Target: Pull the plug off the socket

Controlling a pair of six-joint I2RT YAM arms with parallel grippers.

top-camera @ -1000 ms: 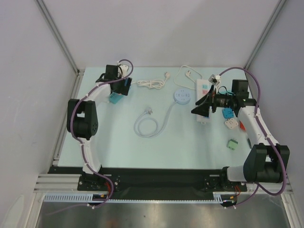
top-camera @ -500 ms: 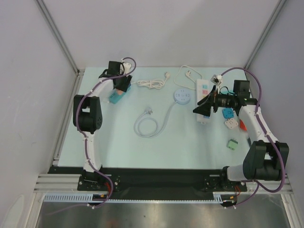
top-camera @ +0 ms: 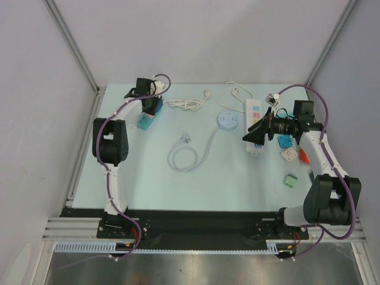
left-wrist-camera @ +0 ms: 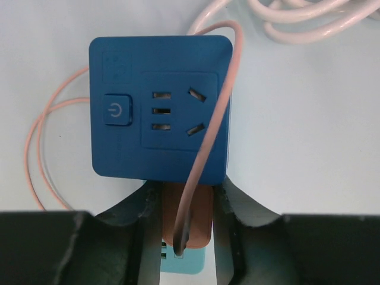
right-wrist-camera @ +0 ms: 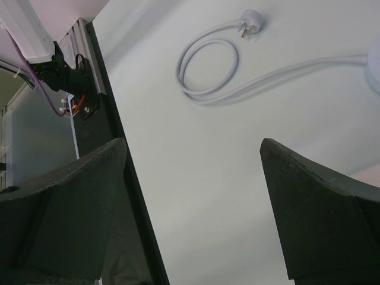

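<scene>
**Left wrist view: left gripper (left-wrist-camera: 187,191) pinching the orange plug (left-wrist-camera: 189,218) at the blue socket block (left-wrist-camera: 159,107)**

Both black fingers are pressing against the flanks of the orange plug, so the jaws are standing narrow with the plug held between them. The plug's far end is butting against the near edge of the blue socket block; whether its pins are seated there cannot be told. A thin orange cord (left-wrist-camera: 208,133) is rising from the plug and arching across the block's face, passing beside the slots and the power button. A teal block (left-wrist-camera: 190,261) is peeking out beneath the plug.

From the top external camera, this arm is reaching to the far left part of the table (top-camera: 148,184). The right gripper (top-camera: 252,134) is hovering at the near end of a white power strip (top-camera: 256,113), well apart from the blue block. Its own camera is showing the fingers spread wide with nothing between them, above bare table, and a white looped cable (right-wrist-camera: 205,98) is lying farther off.
</scene>
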